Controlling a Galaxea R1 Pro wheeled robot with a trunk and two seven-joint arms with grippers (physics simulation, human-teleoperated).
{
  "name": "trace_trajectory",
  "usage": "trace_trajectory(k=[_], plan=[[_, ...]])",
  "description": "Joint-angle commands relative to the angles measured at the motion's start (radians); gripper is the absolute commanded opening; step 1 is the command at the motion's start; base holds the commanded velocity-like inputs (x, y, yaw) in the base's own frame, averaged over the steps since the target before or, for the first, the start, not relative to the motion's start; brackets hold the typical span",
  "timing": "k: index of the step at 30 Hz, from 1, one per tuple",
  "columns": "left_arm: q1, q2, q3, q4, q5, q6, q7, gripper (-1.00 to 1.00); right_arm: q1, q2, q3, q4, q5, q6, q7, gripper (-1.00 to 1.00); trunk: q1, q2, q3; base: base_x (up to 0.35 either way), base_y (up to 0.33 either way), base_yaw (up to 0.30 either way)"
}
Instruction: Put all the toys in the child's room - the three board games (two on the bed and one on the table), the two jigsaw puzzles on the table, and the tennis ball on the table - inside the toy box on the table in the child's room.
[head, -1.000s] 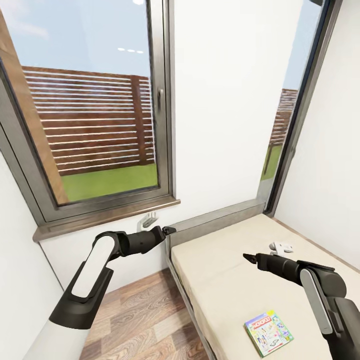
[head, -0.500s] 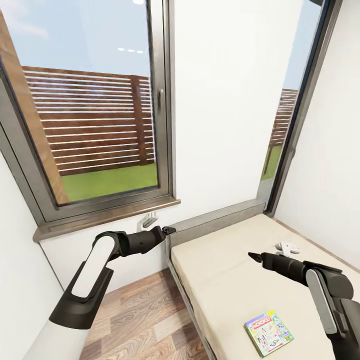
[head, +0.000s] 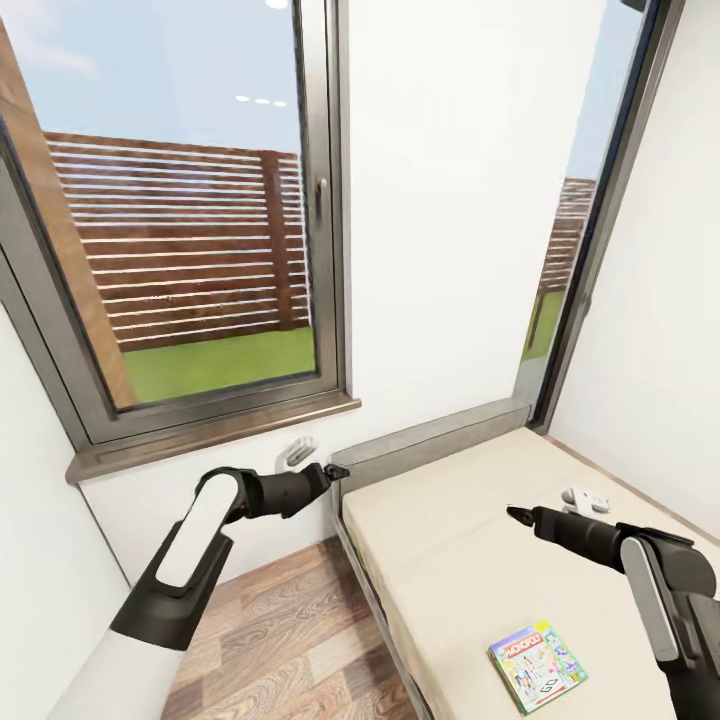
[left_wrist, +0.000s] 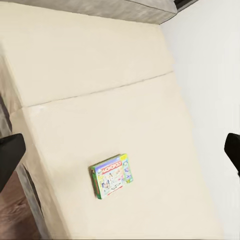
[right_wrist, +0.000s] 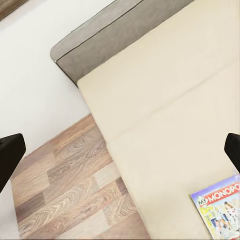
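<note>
While we face a corner of the room, the large window (head: 190, 230) fills the left of the head view, and a narrower window (head: 590, 220) stands at the right above the bed's head. Below them the bed (head: 470, 560) runs along the right wall, its cream mattress bare apart from one thing, with wood floor (head: 290, 630) beside it. Our left arm reaches toward the bed's grey headboard (head: 430, 440), its left pincer (head: 338, 470) near the headboard's corner; from the left wrist view its fingers sit at the far edges of the frame, spread wide. Our right pincer (head: 517, 514) hovers above the mattress, likewise wide open in its wrist view. One board game (head: 537, 665) lies flat on the mattress, near its floor-side edge. The small white object (head: 585, 497) near our right wrist is part of that arm.
</note>
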Motion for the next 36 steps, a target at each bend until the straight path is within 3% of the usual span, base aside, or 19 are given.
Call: trace_trajectory(k=[1,3,6,7,9,12,14,17,25,36], plan=[[-0.010,0.000,0.000,0.035,0.007,0.000,0.010,1.00,-0.013,-0.003,-0.005,0.026,0.005,0.019,0.004,1.00,0.001,-0.002,-0.002,0.000,0.000,0.000],[-0.020,-0.001,0.001,0.075,0.002,0.000,0.010,1.00,-0.032,-0.007,-0.008,0.062,0.006,0.035,-0.002,1.00,0.001,-0.002,-0.002,0.000,0.000,0.000],[-0.051,-0.004,0.001,0.212,-0.029,-0.026,0.009,1.00,-0.118,-0.027,-0.015,0.225,0.007,0.050,-0.035,1.00,0.001,-0.002,-0.002,0.000,0.000,0.000],[-0.051,-0.004,0.001,0.212,-0.029,-0.026,0.009,1.00,-0.118,-0.027,-0.015,0.225,0.007,0.050,-0.035,1.00,0.001,-0.002,-0.002,0.000,0.000,0.000],[-0.067,-0.008,0.001,0.307,-0.060,-0.071,0.008,1.00,-0.181,-0.040,-0.017,0.358,0.006,0.050,-0.058,1.00,0.001,-0.002,-0.002,0.000,0.000,0.000],[-0.073,-0.009,0.002,0.351,-0.075,-0.098,0.006,1.00,-0.210,-0.047,-0.018,0.421,0.007,0.050,-0.066,1.00,0.001,-0.002,-0.002,0.000,0.000,0.000],[-0.081,-0.012,0.002,0.423,-0.100,-0.154,-0.005,1.00,-0.260,-0.061,-0.020,0.529,0.008,0.050,-0.078,1.00,0.001,-0.002,-0.002,0.000,0.000,0.000],[-0.085,-0.013,0.002,0.475,-0.116,-0.203,-0.020,1.00,-0.295,-0.075,-0.021,0.607,0.010,0.050,-0.087,1.00,0.001,-0.002,-0.002,0.000,0.000,0.000],[-0.056,-0.014,0.002,0.551,-0.142,-0.279,-0.045,1.00,-0.336,-0.099,-0.020,0.700,0.012,0.050,-0.094,1.00,0.001,-0.002,-0.002,0.000,0.000,0.000],[-0.004,0.003,0.001,0.590,-0.192,-0.310,-0.056,1.00,-0.352,-0.128,-0.021,0.738,0.009,0.049,-0.093,1.00,0.001,-0.002,-0.002,0.000,0.000,0.000]])
